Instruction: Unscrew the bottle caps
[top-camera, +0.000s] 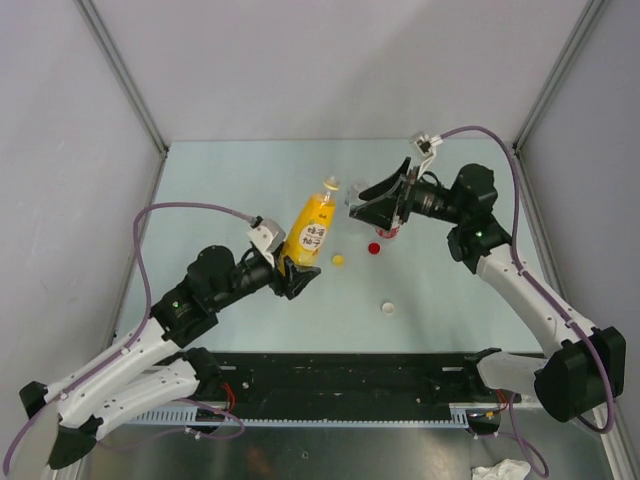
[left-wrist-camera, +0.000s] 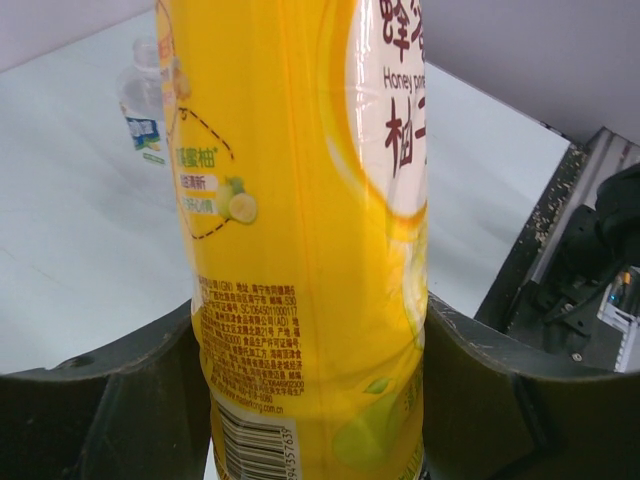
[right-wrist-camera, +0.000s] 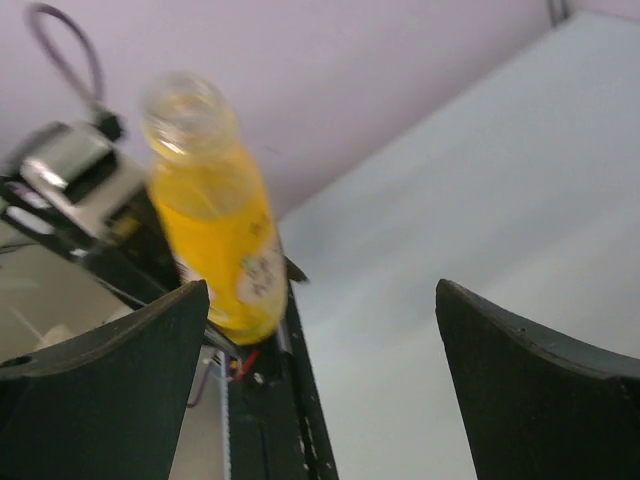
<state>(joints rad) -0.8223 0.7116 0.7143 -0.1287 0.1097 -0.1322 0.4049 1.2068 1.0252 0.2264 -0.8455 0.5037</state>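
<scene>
Left wrist view: the yellow bottle (left-wrist-camera: 300, 250) is gripped low on its body by the left jaws and held tilted, so that its neck is offered to the right jaws. These are spread wide and empty at two o'clock of it. Its mouth looks capped. The yellow cap (top-camera: 338, 260), red cap (top-camera: 374, 248) and white cap (top-camera: 388, 308) are seen lying on the tabletop (top-camera: 230, 180) around five o'clock, but the unscrewing is judged not yet done.

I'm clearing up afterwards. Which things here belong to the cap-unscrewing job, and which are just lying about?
Job: orange-yellow drink bottle, gripped by the left hand; red-label bottle; clear blue-label bottle; yellow cap, red cap and white cap, loose on the table; open right hand.
Lying about: crumpled white paper; purple cables.
</scene>
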